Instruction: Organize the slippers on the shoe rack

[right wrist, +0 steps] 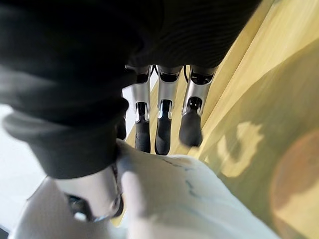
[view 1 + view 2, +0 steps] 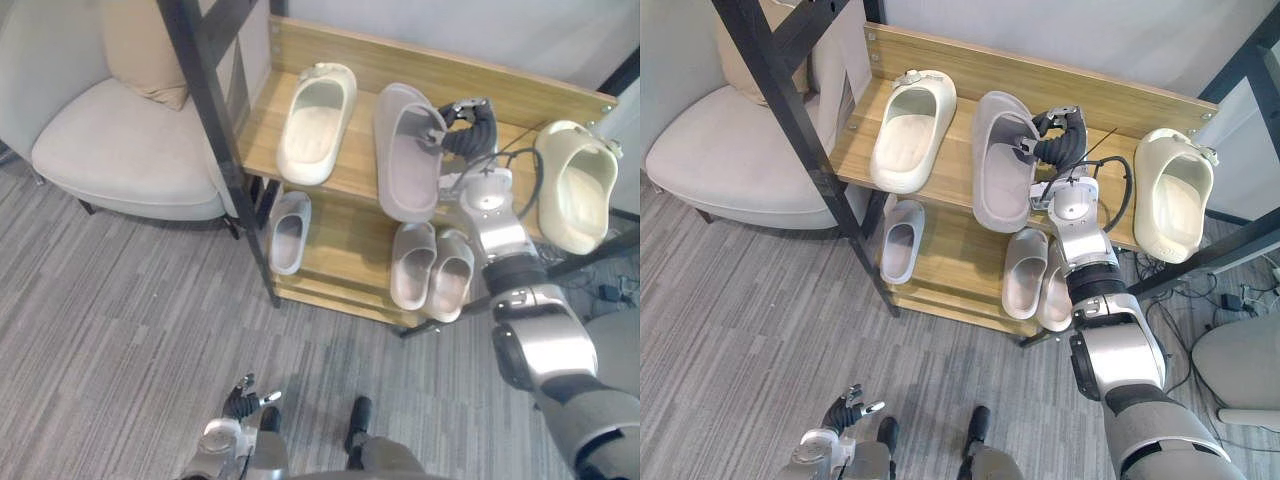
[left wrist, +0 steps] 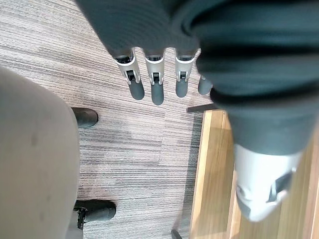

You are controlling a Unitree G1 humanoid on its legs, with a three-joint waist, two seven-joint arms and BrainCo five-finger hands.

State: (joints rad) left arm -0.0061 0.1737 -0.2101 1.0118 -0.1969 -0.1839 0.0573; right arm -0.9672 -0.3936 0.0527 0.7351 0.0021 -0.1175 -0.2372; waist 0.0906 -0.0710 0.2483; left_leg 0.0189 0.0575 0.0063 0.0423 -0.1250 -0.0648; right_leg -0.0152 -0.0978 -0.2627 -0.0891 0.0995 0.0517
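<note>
Six slippers sit on a two-shelf rack (image 2: 262,118), one of them gripped by the robot's right hand (image 2: 468,122).

From the head camera, an armchair (image 2: 120,150) with a cushion (image 2: 140,45) stands at 10 o'clock, and the left hand (image 2: 243,402) hangs low at 7 o'clock over the grey floor (image 2: 130,320), its fingers straight and holding nothing. On the top shelf at 12 o'clock lies the left cream slipper (image 2: 318,120), with the mauve slipper (image 2: 405,170) just beside it. The right hand's fingers curl over the mauve slipper's strap from the 3 o'clock side, with the thumb against it. The right cream slipper (image 2: 575,185) overhangs the shelf end at 2 o'clock. On the lower shelf, a small grey slipper (image 2: 288,232) lies at the left end, well apart from a beige pair (image 2: 432,265) set side by side, touching.
</note>
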